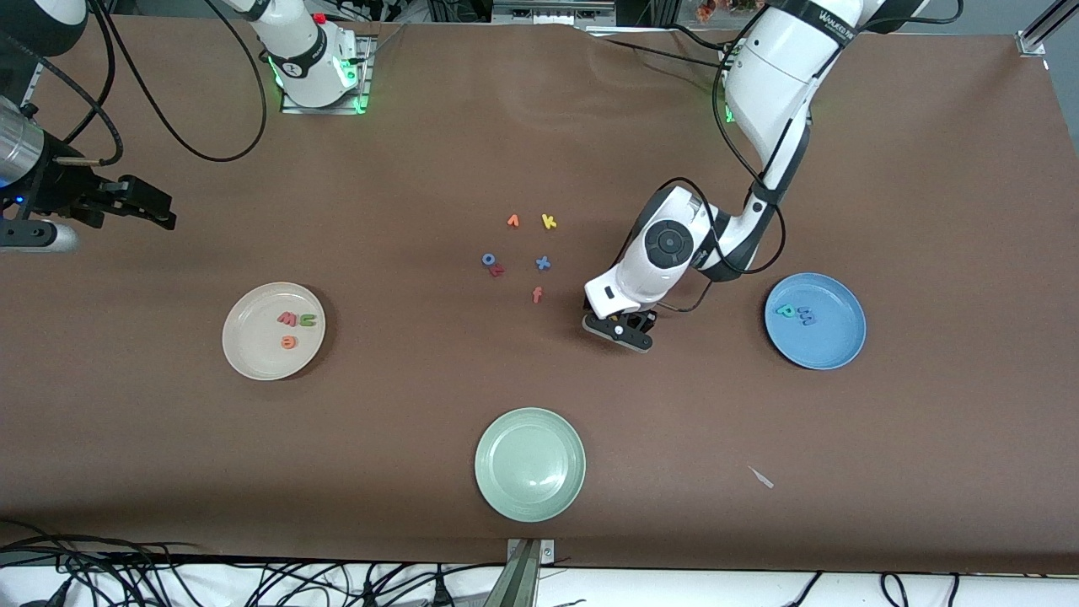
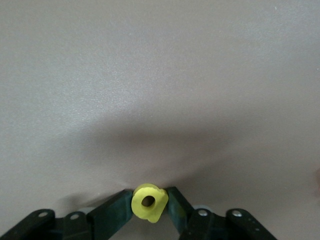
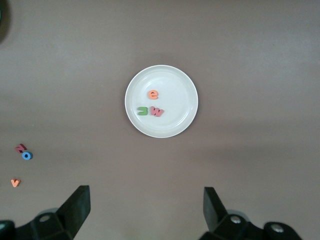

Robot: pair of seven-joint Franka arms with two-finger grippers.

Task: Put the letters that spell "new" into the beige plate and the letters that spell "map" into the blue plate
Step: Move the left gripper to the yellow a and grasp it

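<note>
My left gripper (image 1: 622, 327) is down at the table between the loose letters and the blue plate (image 1: 822, 346). In the left wrist view this gripper (image 2: 149, 201) is closing on the yellow a (image 2: 161, 200), one finger on each side of it. The blue plate holds the teal p (image 1: 785, 311) and the blue m (image 1: 806, 317). The beige plate (image 1: 253, 354) holds the pinkish-red w (image 1: 287, 319), green n (image 1: 307, 319) and orange e (image 1: 289, 342). My right gripper (image 1: 156, 211) waits open and high over the right arm's end of the table, looking down on the beige plate (image 3: 175, 85).
Loose letters lie mid-table: an orange v-like one (image 1: 513, 221), yellow k (image 1: 549, 222), blue o (image 1: 488, 260), a red letter (image 1: 498, 271), a blue x (image 1: 543, 263) and red f (image 1: 537, 294). A pale green plate (image 1: 529, 464) sits nearer the front camera.
</note>
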